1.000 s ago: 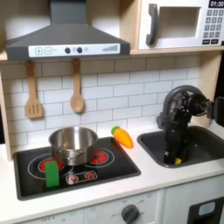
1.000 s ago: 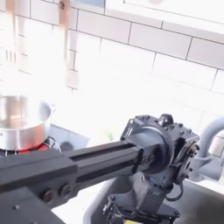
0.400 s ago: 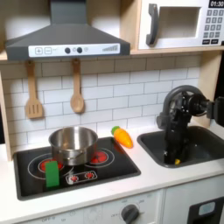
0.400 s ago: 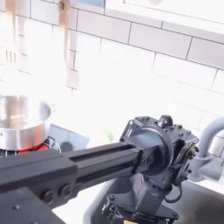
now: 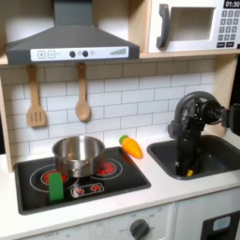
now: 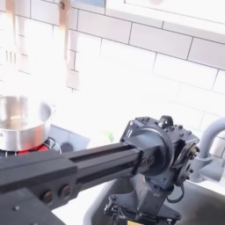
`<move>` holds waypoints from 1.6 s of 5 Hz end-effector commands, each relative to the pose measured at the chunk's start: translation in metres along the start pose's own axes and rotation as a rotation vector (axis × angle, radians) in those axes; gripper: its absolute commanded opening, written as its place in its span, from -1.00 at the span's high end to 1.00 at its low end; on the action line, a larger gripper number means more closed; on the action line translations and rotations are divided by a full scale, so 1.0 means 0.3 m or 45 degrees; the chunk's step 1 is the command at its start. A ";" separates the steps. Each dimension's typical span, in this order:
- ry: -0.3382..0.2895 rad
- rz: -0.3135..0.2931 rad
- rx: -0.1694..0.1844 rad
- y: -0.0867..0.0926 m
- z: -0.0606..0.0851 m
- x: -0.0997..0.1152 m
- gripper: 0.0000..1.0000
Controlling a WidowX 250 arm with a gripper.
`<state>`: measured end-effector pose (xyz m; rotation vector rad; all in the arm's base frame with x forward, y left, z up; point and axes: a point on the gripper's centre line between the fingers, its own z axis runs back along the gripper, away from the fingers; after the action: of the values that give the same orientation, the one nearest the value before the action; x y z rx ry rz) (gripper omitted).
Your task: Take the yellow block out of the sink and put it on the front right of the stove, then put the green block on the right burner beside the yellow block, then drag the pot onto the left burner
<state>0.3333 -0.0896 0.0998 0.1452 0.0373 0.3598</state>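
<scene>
We are looking across the toy kitchen from the first exterior view's left. On the table the stove (image 5: pixel 80 178) is lying flat. The green block (image 5: pixel 56 186) is standing on it near the front, over the left burner (image 5: pixel 47 176). Just behind and to the right, the pot (image 5: pixel 79 155) is sitting between the two rings, overlapping the right burner (image 5: pixel 106 169); we are also seeing the pot (image 6: pixel 19 123) at the second exterior view's left edge. Past the stove's back right corner an orange carrot toy (image 5: pixel 131 146) is lying on the table.

Further right, the sink (image 5: pixel 217 157) is holding the arm's lower end. The gripper (image 5: pixel 187 170) is reaching down into the basin, and a small patch of yellow, the yellow block (image 5: pixel 190 172), is showing right at the fingers' tips near the basin floor. We cannot tell whether the fingers are closed on it, merely touching it, or standing apart around it; the dark fingers are blending together here. In the second exterior view the arm's black body is crossing the foreground, and the gripper (image 6: pixel 132 211) is pointing down at the bottom edge, its opening hidden.
</scene>
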 end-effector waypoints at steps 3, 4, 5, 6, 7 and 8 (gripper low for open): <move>0.022 -0.061 -0.075 -0.021 0.068 0.009 1.00; 0.036 -0.066 -0.087 -0.012 0.091 0.019 1.00; 0.033 -0.067 -0.095 -0.009 0.112 0.028 1.00; 0.050 -0.081 -0.105 -0.010 0.129 0.026 1.00; 0.045 -0.093 -0.115 -0.013 0.159 0.029 1.00; 0.015 -0.106 -0.131 -0.011 0.220 0.038 1.00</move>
<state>0.3501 -0.0979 0.1611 0.0402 0.0444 0.2816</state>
